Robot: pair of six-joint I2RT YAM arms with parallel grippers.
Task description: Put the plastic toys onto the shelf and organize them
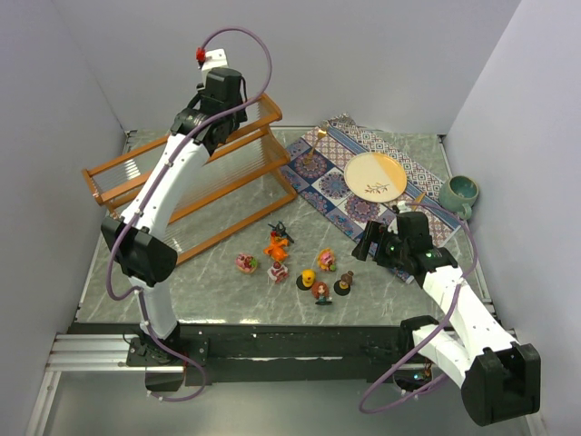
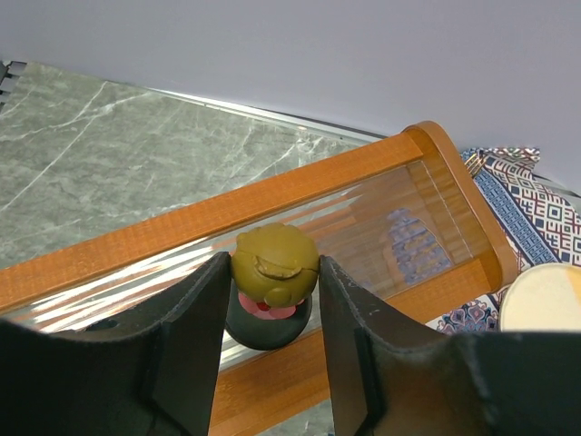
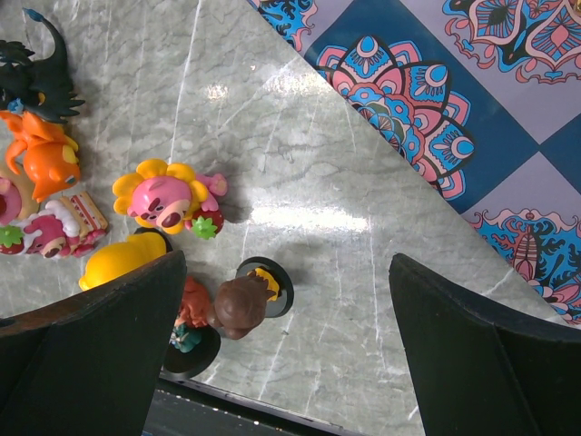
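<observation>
My left gripper is opening around an olive-headed doll with a round black base, over the top tier of the shelf. In the top view the left gripper is at the right end of the orange-brown shelf. Several toys lie on the table in front: a black spiky one, an orange one, a pink flowery one and a brown-haired doll. My right gripper is open and empty, above and to the right of the brown-haired doll.
A patterned blue mat lies at the back right with a cream plate on it. A teal mug stands by the right wall. White walls close in on the left, back and right.
</observation>
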